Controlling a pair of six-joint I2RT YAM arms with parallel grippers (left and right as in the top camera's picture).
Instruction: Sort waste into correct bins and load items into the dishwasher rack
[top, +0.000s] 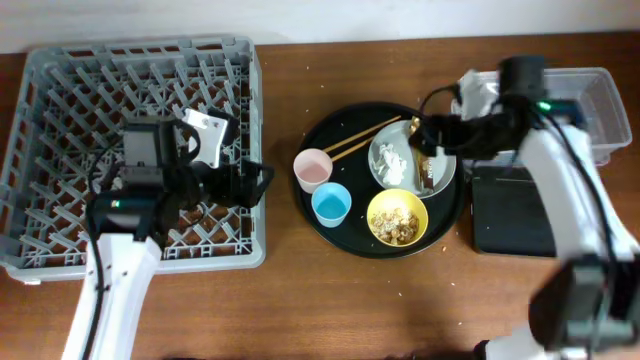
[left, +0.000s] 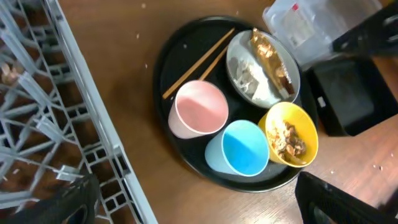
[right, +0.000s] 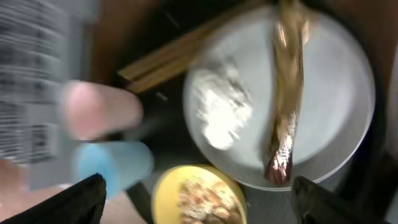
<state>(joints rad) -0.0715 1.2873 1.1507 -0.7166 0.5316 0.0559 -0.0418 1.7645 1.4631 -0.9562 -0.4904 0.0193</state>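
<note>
The grey rack (top: 40, 150) stands at the left. My left gripper (top: 250, 185) (left: 199, 211) is open and empty at the rack's right wall. A pink cup (top: 312, 168) (left: 200, 107), a blue cup (top: 331, 204) (left: 244, 146), a yellow bowl (top: 397, 217) (right: 199, 196) of crumbs and chopsticks (top: 360, 140) (right: 168, 59) sit on the round black tray (top: 330, 225). The plate (top: 385, 178) (right: 336, 93) holds crumpled white paper (top: 393, 160) (right: 221, 106) and a gold-brown wrapper (top: 424, 170) (right: 286, 87). My right gripper (top: 432, 135) (right: 199, 211) is open above the plate.
A clear tub (top: 610, 100) (left: 298, 28) stands at the far right with a shallow black rectangular tray (top: 510, 215) (left: 351, 93) in front of it. A few crumbs lie on the wooden table near the round tray.
</note>
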